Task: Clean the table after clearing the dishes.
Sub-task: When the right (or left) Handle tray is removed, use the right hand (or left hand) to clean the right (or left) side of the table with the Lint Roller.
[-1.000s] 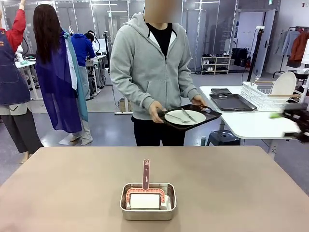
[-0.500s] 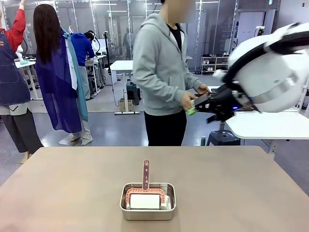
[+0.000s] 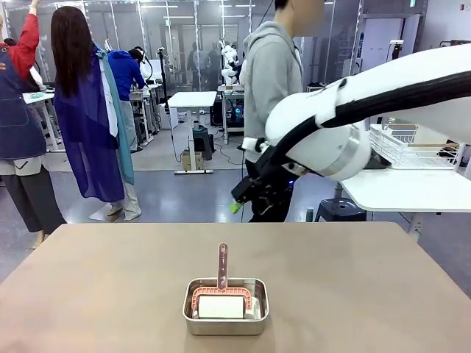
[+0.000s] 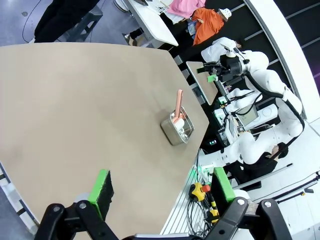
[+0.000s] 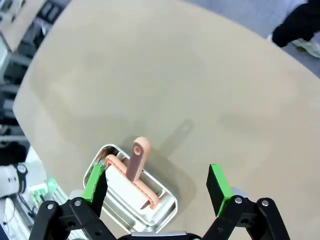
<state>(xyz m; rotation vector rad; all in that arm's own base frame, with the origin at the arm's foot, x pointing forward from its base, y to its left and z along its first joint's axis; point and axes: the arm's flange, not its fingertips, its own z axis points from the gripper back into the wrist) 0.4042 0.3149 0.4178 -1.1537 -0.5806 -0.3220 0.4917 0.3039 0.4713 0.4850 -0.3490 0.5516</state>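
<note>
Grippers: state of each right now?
Left gripper: open, holding nothing.
Right gripper: open, holding nothing.

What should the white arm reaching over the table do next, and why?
Probably lower the right pincer toward the pink handle sticking up from the steel pan on the table: the pincer hangs open over the table, facing it, holding nothing.

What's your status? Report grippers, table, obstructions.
Left gripper open. Right gripper open, hovering above table. Steel pan with pink-handled tool sits on it. Person stands beyond far edge.
</note>
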